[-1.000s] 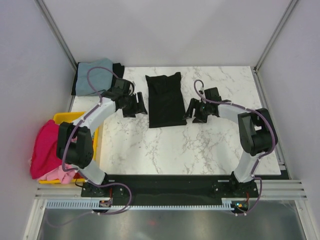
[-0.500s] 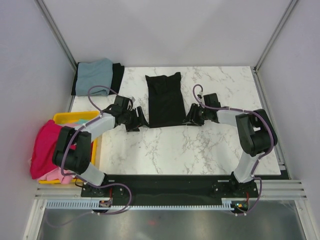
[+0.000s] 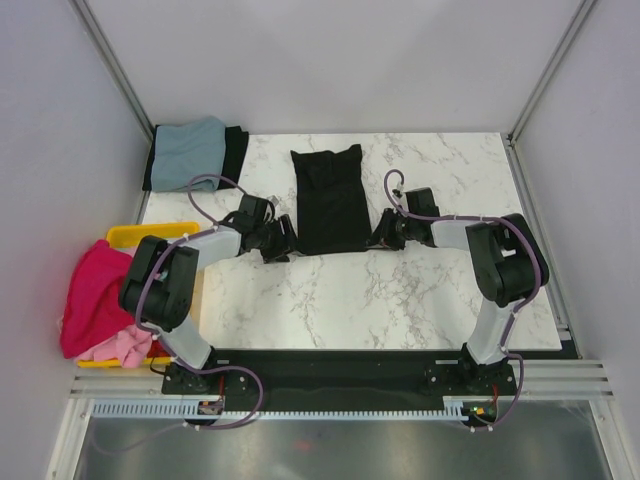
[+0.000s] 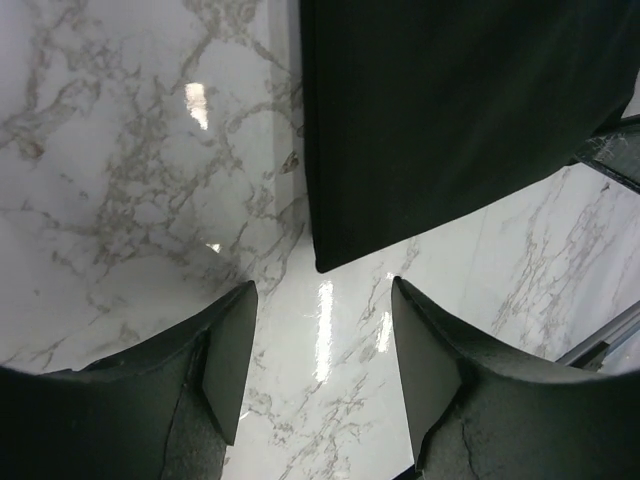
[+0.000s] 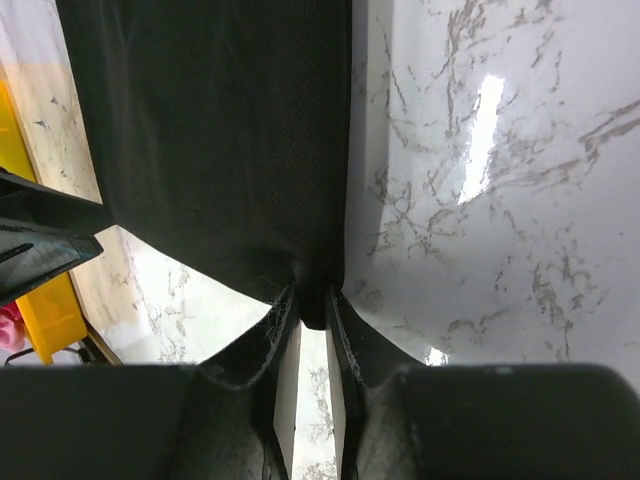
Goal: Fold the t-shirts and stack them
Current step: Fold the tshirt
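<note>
Both arms have dropped to the near corners of the black t-shirt [image 3: 328, 200], right claw [image 5: 312, 308] pinching one, left claw [image 4: 320, 335] gaping short of the other; final fold and stacking apparently remain.

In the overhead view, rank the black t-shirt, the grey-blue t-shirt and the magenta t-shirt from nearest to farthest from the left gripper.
From the left gripper:
1. black t-shirt, just to its right, mid-table.
2. grey-blue t-shirt, at the far-left corner.
3. magenta t-shirt, far left, low in the view.

Bare marble table [image 3: 330, 310] lies open nearside — black t-shirt [image 3: 328, 200] mid-table, yellow bin [image 3: 135, 236] at left edge.
</note>
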